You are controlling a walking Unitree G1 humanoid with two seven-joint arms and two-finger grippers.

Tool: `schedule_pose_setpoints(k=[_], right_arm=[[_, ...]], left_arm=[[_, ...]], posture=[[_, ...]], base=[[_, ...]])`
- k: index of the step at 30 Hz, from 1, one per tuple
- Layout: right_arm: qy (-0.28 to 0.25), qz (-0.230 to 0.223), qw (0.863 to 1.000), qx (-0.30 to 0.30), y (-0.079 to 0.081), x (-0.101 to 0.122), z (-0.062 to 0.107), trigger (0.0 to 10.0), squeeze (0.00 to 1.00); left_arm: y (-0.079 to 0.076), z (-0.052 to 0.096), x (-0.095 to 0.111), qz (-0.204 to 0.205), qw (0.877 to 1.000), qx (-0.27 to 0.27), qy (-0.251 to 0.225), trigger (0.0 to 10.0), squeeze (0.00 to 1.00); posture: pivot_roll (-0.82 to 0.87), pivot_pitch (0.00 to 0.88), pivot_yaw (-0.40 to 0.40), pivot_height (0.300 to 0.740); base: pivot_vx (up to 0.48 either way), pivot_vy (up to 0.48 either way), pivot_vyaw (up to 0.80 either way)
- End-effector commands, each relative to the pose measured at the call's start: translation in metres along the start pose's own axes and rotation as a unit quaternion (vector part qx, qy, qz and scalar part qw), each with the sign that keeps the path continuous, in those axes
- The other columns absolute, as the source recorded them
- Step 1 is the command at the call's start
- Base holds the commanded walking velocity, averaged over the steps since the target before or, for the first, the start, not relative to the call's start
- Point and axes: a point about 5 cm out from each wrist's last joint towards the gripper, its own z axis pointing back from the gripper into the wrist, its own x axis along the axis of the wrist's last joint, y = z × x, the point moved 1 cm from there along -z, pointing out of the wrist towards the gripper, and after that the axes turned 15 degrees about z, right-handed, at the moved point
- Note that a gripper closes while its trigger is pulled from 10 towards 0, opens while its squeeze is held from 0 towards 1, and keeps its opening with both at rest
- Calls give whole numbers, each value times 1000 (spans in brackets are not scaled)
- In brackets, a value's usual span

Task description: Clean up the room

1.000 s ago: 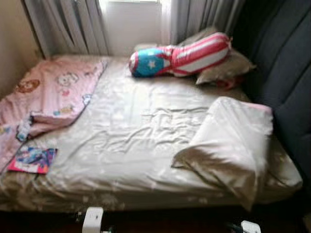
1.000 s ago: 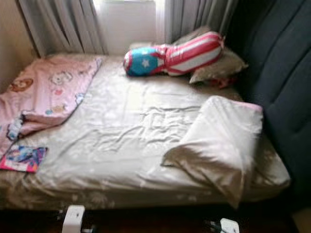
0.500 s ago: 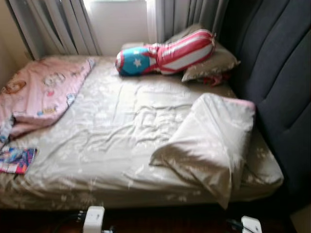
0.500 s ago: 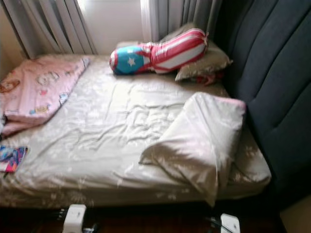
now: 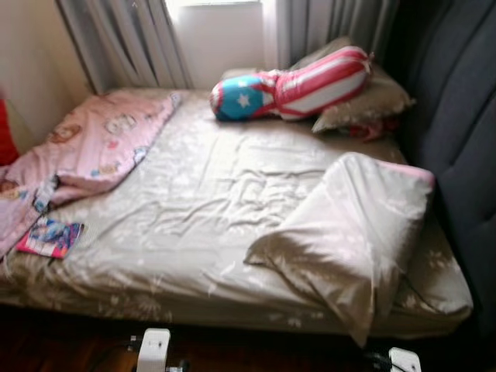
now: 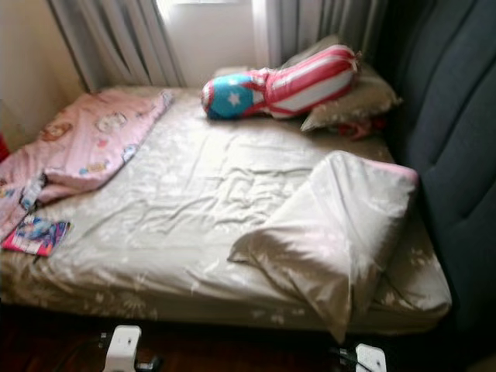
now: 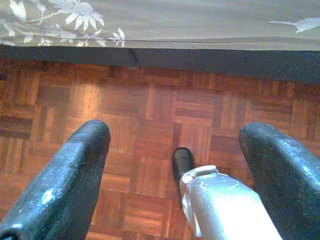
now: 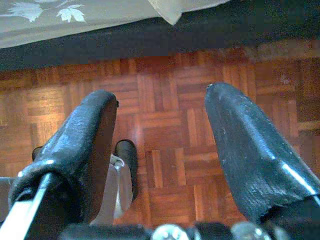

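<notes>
Nearest the robot, both arms hang idle over the parquet floor at the bed's side. The left end effector has its fingers spread apart with nothing between them, and the right end effector is likewise apart and empty.

Over the last second the whole picture has swung: half a second ago the head camera looked further right, cutting the magazine off at the left edge, and now it has turned back left, so the beige wall and a red thing at the far left edge have come into sight. The things on the bed keep their places among themselves; only the view has moved. It reads as the robot surveying the room, with no tidying begun.

On the bed, at the near left corner, a colourful magazine lies on the sheet, just beside the rumpled pink blanket. On the near right a beige pillow lies askew, its corner hanging over the mattress edge. Further back, a red, white and blue bolster rests against a second pillow beside the dark headboard. Beyond stand the grey curtains.
</notes>
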Motion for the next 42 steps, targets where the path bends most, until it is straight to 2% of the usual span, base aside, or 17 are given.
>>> schedule_pose_setpoints(k=[1, 17, 28, 42], right_arm=[[2, 0, 1000, 2, 2, -1, 0, 10000, 0], [2, -3, 1000, 0, 1, -1, 0, 10000, 0], [5, 3, 1000, 0, 0, -2, 0, 10000, 0], [-2, 10, 1000, -2, -1, 0, 0, 10000, 0]], left_arm=[[3, 1, -2, -3, 1000, 5, 6, 10000, 0], [0, 1, -4, 14, 1000, -6, 12, 10000, 0], [1, 1, -4, 7, 1000, -4, 13, 10000, 0], [0, 1, -5, 1, 1000, -6, 15, 10000, 0]], posture=[[-62, 0, -23, 740], [-62, 0, -25, 740], [-65, 0, -26, 740], [-64, 0, -28, 740]], base=[[0, 0, 0], [0, 0, 0], [247, 0, -706], [275, 0, 0]])
